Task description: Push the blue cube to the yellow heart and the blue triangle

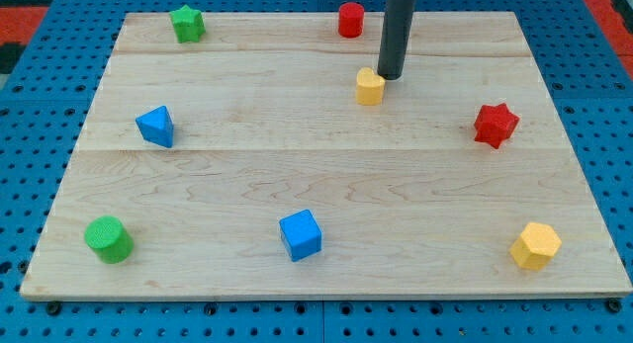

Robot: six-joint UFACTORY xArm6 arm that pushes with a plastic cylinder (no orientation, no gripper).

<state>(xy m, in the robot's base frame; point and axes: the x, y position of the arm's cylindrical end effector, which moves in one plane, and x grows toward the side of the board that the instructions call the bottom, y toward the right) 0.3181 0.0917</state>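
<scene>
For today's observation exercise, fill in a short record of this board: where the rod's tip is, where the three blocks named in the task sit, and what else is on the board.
tip: my tip is at the view's top centre, just right of the yellow heart
yellow heart: top centre, close beside the tip
blue triangle: left side, mid-height
blue cube: bottom centre, far from both targets
other blocks: green star top left; red cylinder top centre; red star right; green cylinder bottom left; yellow hexagon bottom right
</scene>
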